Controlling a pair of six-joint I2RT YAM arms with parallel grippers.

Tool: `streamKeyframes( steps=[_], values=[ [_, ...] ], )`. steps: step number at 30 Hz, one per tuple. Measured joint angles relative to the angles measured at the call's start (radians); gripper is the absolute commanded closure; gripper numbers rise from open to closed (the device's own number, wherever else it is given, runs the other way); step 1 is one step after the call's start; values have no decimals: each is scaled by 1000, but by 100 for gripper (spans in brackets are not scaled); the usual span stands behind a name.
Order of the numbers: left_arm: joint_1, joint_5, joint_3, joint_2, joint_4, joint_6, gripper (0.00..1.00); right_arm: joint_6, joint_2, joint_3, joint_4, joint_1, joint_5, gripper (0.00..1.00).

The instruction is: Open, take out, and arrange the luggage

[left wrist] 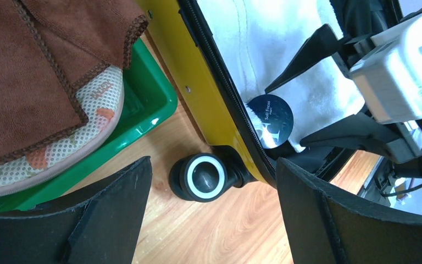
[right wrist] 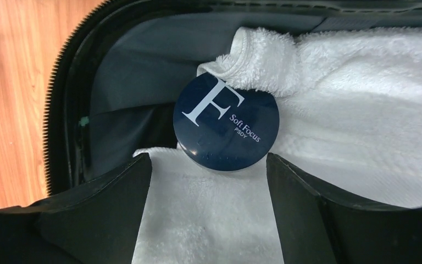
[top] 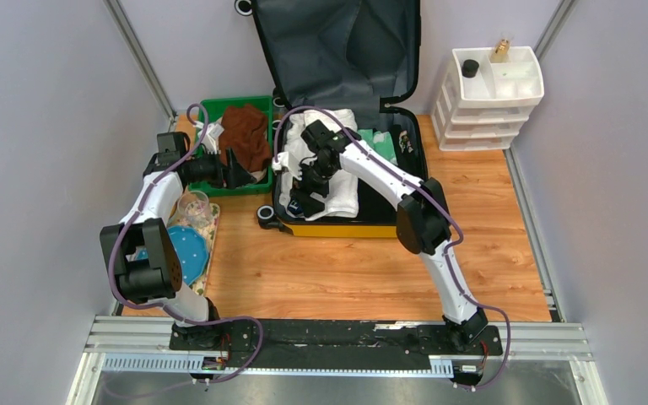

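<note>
The luggage [top: 337, 229], a yellow hard-shell suitcase, lies open on the wooden floor with its grey-lined lid [top: 337, 51] propped against the back wall. A folded white towel [top: 337, 198] fills its left half. On the towel [right wrist: 362, 99] lies a round navy compact [right wrist: 226, 122] lettered "Soft Focus". My right gripper [right wrist: 207, 176] hangs open over the towel, the compact just beyond its fingertips, nothing between them. My left gripper [left wrist: 213, 165] is open and empty above the front right part of the green tray [left wrist: 148, 104].
The green tray [top: 219, 110] left of the suitcase holds a brown towel [top: 245, 135] and a mesh pouch [left wrist: 88, 115]. A white drawer unit [top: 489, 101] stands at the back right, a black cap [top: 470, 67] on top. A blue plate [top: 187, 245] sits at the left wall.
</note>
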Motion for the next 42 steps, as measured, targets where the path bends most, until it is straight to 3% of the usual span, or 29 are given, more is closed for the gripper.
streamKeyframes(
  steps=[18,23,25,30,39,40,42],
  values=[
    [0,3,-2,-2,-19,27,10,23,0,-62,198,59,58,24],
    [0,3,-2,-2,-29,43,10,22,1,-68,200,66,76,18],
    [0,3,-2,-2,-29,49,10,22,1,-68,199,64,84,6],
    [0,3,-2,-2,-30,54,10,24,10,-68,197,57,111,3],
    [0,4,-2,-2,-30,56,9,41,27,-68,189,44,113,23],
    [0,4,-2,-2,-30,56,10,43,27,-68,188,44,110,35],
    [0,7,-2,-2,-31,56,10,47,26,-68,181,44,104,48]
  ],
)
